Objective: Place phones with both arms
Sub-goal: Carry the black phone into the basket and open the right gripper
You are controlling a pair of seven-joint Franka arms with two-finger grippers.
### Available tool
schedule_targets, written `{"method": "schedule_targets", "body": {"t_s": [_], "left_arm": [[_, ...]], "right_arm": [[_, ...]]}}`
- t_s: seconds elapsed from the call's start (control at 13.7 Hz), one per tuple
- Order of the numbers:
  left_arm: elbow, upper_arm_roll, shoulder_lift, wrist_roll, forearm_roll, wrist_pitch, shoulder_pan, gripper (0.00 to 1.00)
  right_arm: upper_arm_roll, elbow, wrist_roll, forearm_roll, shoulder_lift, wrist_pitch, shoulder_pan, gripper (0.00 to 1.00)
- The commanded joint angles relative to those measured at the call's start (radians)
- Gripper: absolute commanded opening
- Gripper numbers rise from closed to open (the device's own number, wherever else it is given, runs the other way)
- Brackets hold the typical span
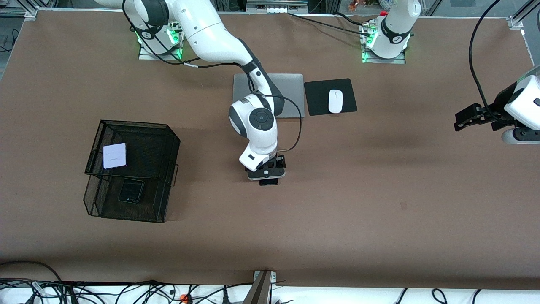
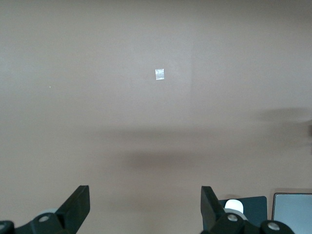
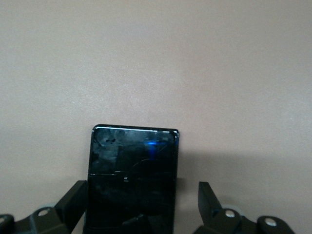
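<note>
The long black phone (image 3: 131, 180) lies flat on the brown table (image 1: 337, 190), in the middle of the front picture. Only a small dark bit of it (image 1: 268, 182) peeks out there, because the right gripper (image 1: 266, 172) hangs right over it. In the right wrist picture the phone sits between the two black fingers (image 3: 73, 200), and there is a clear gap only on the right side. The fingers are wide apart and do not touch it. Its glass is shiny, with a small blue glint.

The white phone (image 1: 114, 155) lies on the top shelf of a black wire basket (image 1: 166, 139), in the left part of the front picture. The small black phone (image 1: 130, 191) lies on the lower shelf, just under it in the picture. Both are well apart from the long phone.

Above the right gripper in the picture lies a grey laptop (image 1: 291, 90), partly hidden by the arm. Beside it is a black mouse pad (image 1: 316, 97) with a white mouse (image 1: 336, 101) on it.

The right arm (image 1: 211, 33) comes from the upper left of the picture, bends down and points its gripper straight at the table.

The left arm (image 1: 396, 25) stands at the upper right. Its left gripper (image 1: 457, 122) waits at the right edge of the picture, up over bare table, with its fingers (image 2: 78, 204) wide apart and nothing in them. Its wrist picture shows a tiny white square mark (image 2: 159, 74) on the table.

No words can be read anywhere.
</note>
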Motion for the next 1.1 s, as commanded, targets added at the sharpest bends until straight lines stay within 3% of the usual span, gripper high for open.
{"method": "schedule_targets", "body": {"t_s": [0.0, 0.29, 0.51, 0.58, 0.73, 0.8, 1.02], "left_arm": [[-0.016, -0.003, -0.042, 0.010, -0.019, -0.019, 0.000, 1.00], [-0.023, -0.029, -0.060, 0.032, -0.007, -0.028, -0.015, 1.00], [-0.024, 0.064, -0.074, 0.127, -0.014, -0.074, -0.105, 1.00], [-0.023, 0.067, -0.077, 0.166, -0.020, -0.083, -0.101, 1.00], [-0.020, 0.067, -0.075, 0.122, -0.033, -0.080, -0.096, 1.00], [-0.020, 0.066, -0.075, 0.084, -0.034, -0.080, -0.096, 1.00], [-0.020, 0.063, -0.074, 0.078, -0.036, -0.079, -0.096, 1.00]], "right_arm": [[0.007, -0.013, -0.005, -0.010, -0.004, 0.047, 0.008, 1.00], [0.007, -0.032, -0.008, -0.015, 0.005, 0.056, 0.017, 1.00], [0.007, -0.047, -0.007, -0.013, 0.014, 0.117, 0.020, 1.00], [0.007, -0.047, -0.007, -0.013, 0.020, 0.119, 0.026, 0.90], [0.005, -0.046, -0.017, -0.013, 0.013, 0.111, 0.026, 0.09], [-0.004, -0.047, -0.025, -0.015, 0.004, 0.102, 0.026, 0.00], [-0.062, -0.038, -0.033, -0.013, -0.045, -0.020, 0.022, 0.00]]}}
